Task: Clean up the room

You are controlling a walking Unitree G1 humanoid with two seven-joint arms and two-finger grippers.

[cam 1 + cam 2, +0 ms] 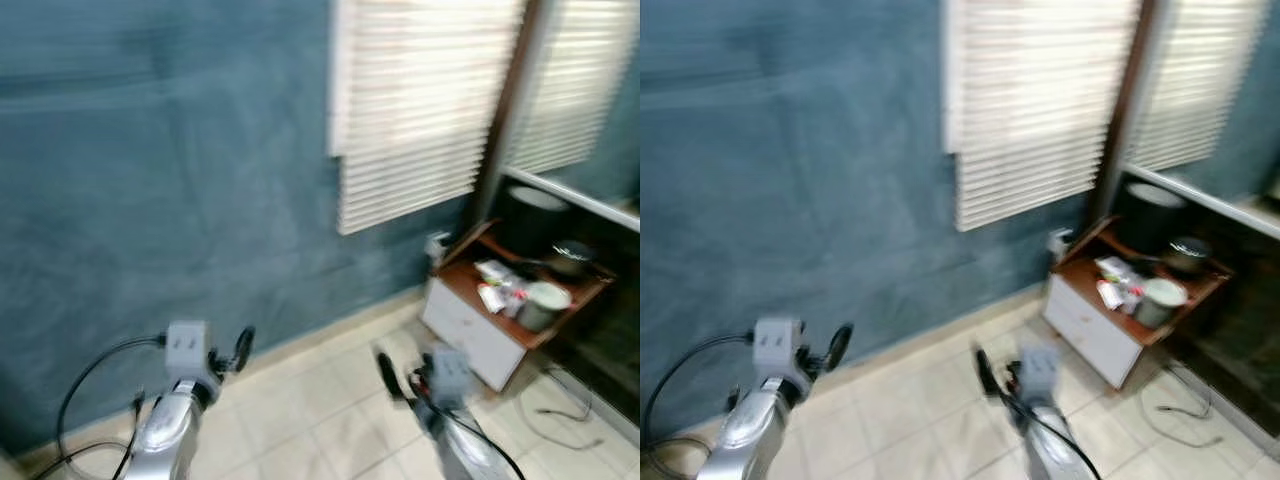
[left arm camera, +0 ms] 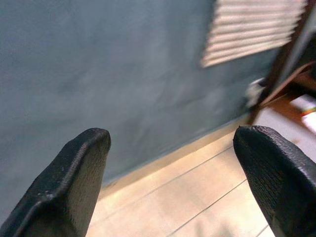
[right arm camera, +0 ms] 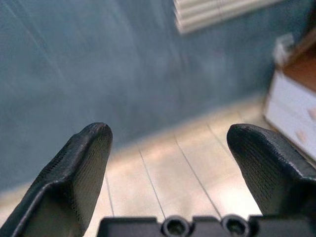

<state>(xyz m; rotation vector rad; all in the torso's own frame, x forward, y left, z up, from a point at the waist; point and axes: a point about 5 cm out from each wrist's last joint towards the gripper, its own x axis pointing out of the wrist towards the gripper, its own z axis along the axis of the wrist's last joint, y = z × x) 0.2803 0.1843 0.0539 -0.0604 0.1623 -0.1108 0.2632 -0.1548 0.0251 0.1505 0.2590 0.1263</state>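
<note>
Both grippers, left [image 2: 170, 173] and right [image 3: 168, 170], hang spread and empty over pale floor tiles [image 1: 330, 420]. Well beyond the right gripper, a cluttered low cabinet [image 1: 490, 325] stands against the blue wall [image 1: 170, 180], under white blinds [image 1: 420, 110].

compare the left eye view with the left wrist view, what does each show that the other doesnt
Left eye view alone: both silver arms, the right tool, and the low wooden cabinet carrying a black pot and a white round container.
Left wrist view alone: the left tool close up, its black fingers spread open.
Both: blue wall, white window blinds, pale tiled floor.
</note>
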